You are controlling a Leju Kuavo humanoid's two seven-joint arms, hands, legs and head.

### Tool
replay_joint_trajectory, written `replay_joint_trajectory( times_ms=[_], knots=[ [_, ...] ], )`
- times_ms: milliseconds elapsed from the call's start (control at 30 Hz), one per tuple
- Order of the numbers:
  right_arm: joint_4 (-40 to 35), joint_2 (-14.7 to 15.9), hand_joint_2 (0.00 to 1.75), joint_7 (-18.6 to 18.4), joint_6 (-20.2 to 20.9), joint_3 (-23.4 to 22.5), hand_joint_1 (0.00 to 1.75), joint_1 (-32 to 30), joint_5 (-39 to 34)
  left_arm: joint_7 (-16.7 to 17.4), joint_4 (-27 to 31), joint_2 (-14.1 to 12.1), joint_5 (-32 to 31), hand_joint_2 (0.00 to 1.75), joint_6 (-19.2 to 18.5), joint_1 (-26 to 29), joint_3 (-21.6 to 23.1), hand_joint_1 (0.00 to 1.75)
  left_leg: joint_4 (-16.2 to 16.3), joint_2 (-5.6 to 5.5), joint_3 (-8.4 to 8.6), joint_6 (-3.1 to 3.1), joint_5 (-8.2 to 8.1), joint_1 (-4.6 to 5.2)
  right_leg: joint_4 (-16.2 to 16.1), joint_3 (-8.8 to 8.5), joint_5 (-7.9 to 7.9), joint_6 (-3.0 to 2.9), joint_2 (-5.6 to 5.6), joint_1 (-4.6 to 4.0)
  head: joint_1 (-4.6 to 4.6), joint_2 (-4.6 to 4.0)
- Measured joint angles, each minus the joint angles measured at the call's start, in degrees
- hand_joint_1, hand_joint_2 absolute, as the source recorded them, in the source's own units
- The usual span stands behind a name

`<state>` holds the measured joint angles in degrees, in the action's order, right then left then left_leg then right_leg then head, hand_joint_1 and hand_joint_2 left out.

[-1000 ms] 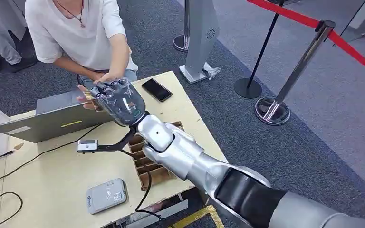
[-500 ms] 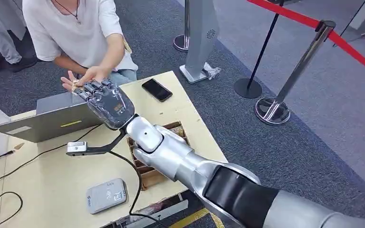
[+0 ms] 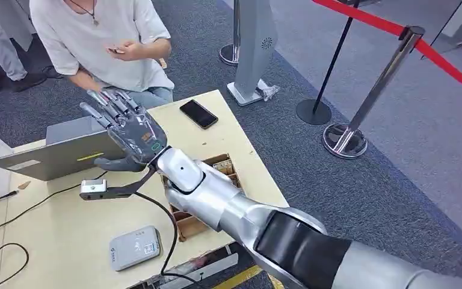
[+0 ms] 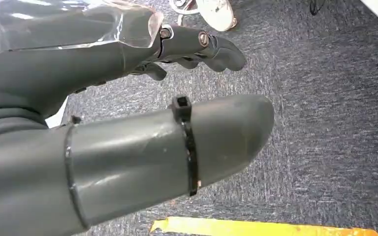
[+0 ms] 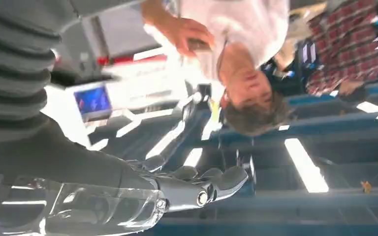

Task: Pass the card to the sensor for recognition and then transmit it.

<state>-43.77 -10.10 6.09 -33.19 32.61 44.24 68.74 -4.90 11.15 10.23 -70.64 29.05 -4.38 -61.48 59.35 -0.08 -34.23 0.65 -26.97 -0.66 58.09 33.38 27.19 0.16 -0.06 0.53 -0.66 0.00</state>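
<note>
1. The right hand is reaching out over the laptop on the bench, fingers spread wide and holding nothing.
2. The person across the bench is holding the card in a hand raised at the chest.
3. The left hand is hanging above grey carpet, fingers curling in on nothing.
4. The grey sensor is lying near the bench's front edge; a phone is lying farther back.

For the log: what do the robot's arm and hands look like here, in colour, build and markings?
The right arm is glossy silver in rounded segments, with a black band further up. Its right hand is dark grey with slim fingers, under clear plastic, with a small green ring mark. A black bracket carries the wrist camera. The left hand is grey, with a black cable tie.
</note>
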Motion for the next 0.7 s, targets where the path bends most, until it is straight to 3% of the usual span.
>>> replay_joint_trajectory(
  times_ms=[133, 367, 567, 700],
  knots=[
    [-5.81, 0.13, 0.0, 5.58, 4.75, -0.24, 0.0, -3.2, -11.57, 0.0, 0.0, -0.04, 0.0, 0.0, 0.0, 0.02, 0.0, 0.0, 0.0, 0.0, 0.0, 0.0, 0.0, 0.0, 0.0, 0.02, 0.0, 0.0, 0.0, 0.0, 0.0, 0.0],
    [-14.66, 1.26, 0.0, 8.15, 9.11, -0.2, 0.0, -7.2, -20.27, -0.02, 0.0, -0.33, 0.0, 0.0, 0.0, 0.06, 0.0, 0.0, 0.0, 0.02, 0.01, 0.0, -0.01, 0.0, -0.01, 0.03, 0.01, 0.0, 0.02, 0.0, 0.0, 0.0],
    [-26.94, 2.71, 0.0, 14.66, 24.52, -0.13, 0.0, -14.68, -47.02, -0.2, 0.0, -0.55, 0.53, 0.0, -0.07, 0.17, -0.04, 0.0, -0.01, 0.01, -0.01, 0.0, -0.02, 0.0, -0.02, 0.04, 0.01, 0.0, 0.01, 0.0, 0.0, 0.0],
    [-32.6, 3.43, 0.0, 15.59, 28.01, -0.13, 0.0, -17.75, -52.24, -0.2, 0.0, -0.55, 0.7, 0.0, -0.07, 0.23, -0.28, 0.0, -0.01, 0.01, -0.01, 0.0, -0.04, 0.0, -0.02, 0.04, 0.01, 0.0, 0.01, 0.0, 0.0, 0.0]
  ],
)
